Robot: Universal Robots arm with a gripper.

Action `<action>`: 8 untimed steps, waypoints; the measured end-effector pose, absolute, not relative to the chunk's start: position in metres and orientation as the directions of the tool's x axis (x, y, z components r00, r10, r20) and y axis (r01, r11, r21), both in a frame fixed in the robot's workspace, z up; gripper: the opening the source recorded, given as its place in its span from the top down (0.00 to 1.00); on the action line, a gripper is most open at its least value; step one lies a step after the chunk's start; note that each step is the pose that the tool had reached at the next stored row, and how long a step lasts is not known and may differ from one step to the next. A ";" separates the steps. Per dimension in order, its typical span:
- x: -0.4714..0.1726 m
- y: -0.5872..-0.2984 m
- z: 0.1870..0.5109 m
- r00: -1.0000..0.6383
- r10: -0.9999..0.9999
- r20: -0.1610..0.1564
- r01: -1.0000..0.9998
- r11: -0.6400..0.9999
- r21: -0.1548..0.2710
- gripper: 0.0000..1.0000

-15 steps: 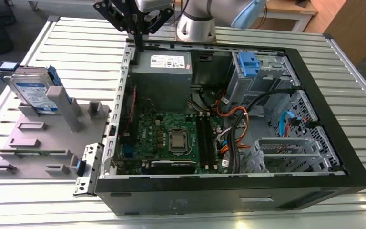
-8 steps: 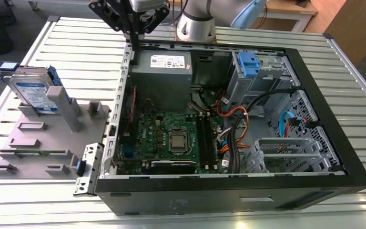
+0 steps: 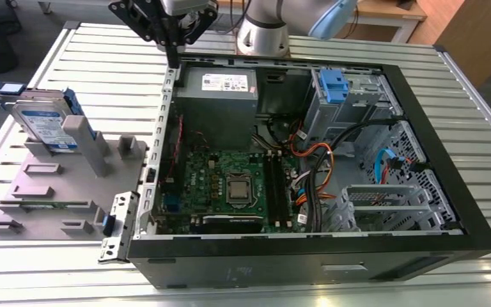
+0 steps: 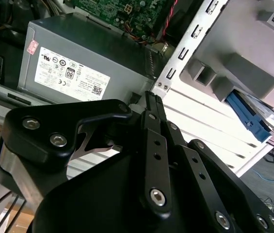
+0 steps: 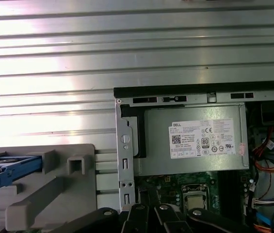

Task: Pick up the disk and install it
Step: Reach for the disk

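The claw (image 3: 174, 59) is seen pinched shut on nothing, held over the back corner of the open computer case (image 3: 314, 256), beside the power supply (image 3: 220, 86). The disk (image 3: 44, 125) is seen standing in the grey holder (image 3: 66, 185) on the bench (image 3: 100, 57), at the exterior view's left, well apart from the claw.

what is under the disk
The disk stands tilted in a slot of the grey holder, which lies on the slatted table. The holder's upright block covers its lower corner.

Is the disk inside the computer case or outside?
Outside: the disk rests in the grey fixture beside the computer case.
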State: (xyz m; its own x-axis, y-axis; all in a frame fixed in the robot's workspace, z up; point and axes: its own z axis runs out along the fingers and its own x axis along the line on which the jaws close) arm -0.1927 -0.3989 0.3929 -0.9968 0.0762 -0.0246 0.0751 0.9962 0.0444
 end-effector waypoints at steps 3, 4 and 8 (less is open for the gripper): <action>-0.198 -0.399 0.393 -0.997 0.076 -0.025 0.075 0.996 0.044 0.89; -0.200 -0.399 0.393 -0.997 0.076 -0.025 0.075 0.996 0.044 0.89; -0.207 -0.399 0.393 -0.997 0.076 -0.025 0.075 0.996 0.044 0.89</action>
